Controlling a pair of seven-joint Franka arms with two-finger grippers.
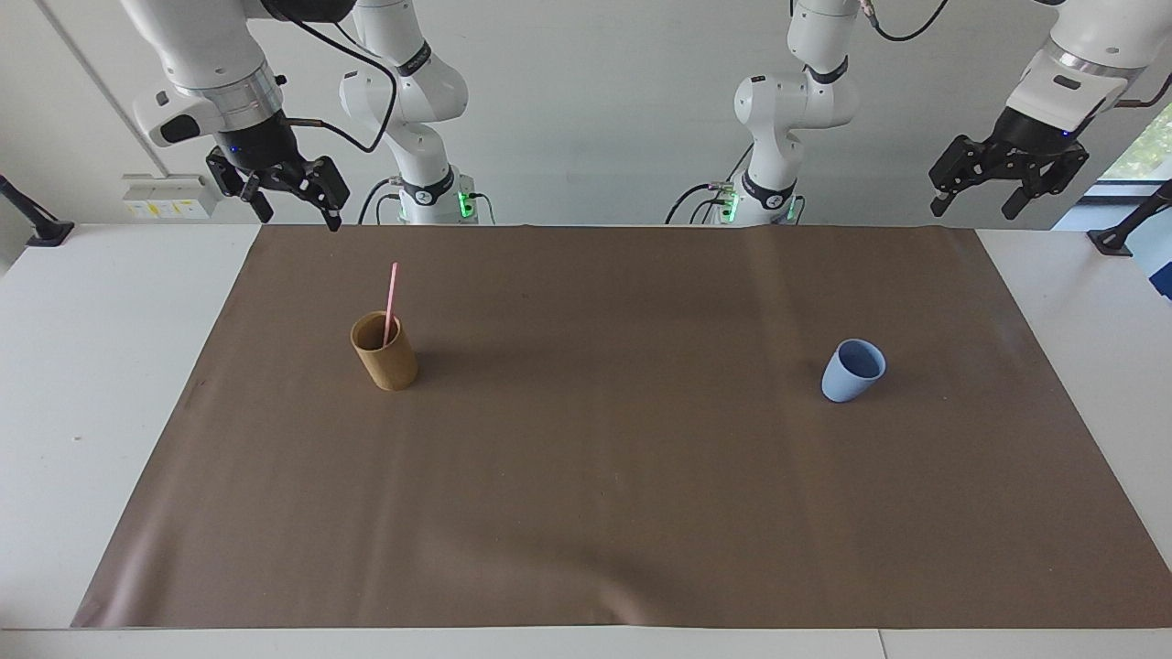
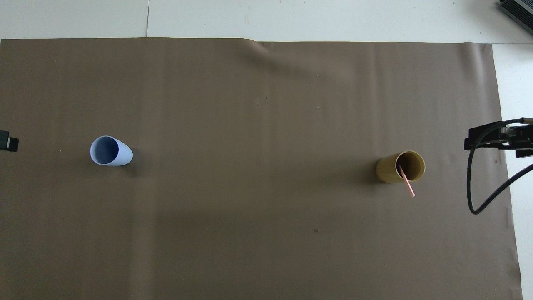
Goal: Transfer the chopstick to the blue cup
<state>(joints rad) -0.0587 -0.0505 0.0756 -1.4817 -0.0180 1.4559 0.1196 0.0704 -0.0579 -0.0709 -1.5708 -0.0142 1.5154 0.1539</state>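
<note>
Both grippers are up in the air, jaws apart, holding nothing. Right gripper point(image 1: 291, 203) hangs over the short edge of the brown mat near the right arm's end; its black fingers point(image 1: 330, 216) point down and tilt toward the table middle, with a black cable looping off the wrist. Left gripper point(image 1: 980, 194) hangs high by the middle of the mat's short edge at the left arm's end, fingers splayed and angled downward. In the overhead view only a black edge of the left one shows at the frame side, but much of the right one and its cable.

Near to far on the matte brown mat point(image 1: 604, 513) covering the white table point(image 1: 82, 384):

- Thin straight pink chopstick point(image 1: 391, 302) stands in the tall tan-brown cylindrical cup point(image 1: 385, 352), lower end inside, leaning on the rim on the robot side. Roughly its upper half sticks out above the rim. Overhead shows the stick point(image 2: 406, 180) crossing the cup's rim point(image 2: 410, 152) toward the robots. This cup sits toward the right arm's end, upright.
- Small light-blue handleless cup point(image 1: 852, 370) with a darker blue inside and a tapered rounded base sits toward the left arm's end, at about the same depth as the tan cup, well apart from it. It is upright with nothing in it point(image 2: 109, 151).

Neither gripper is near either cup. Right gripper is the closer one to the chopstick, but clear of it.
</note>
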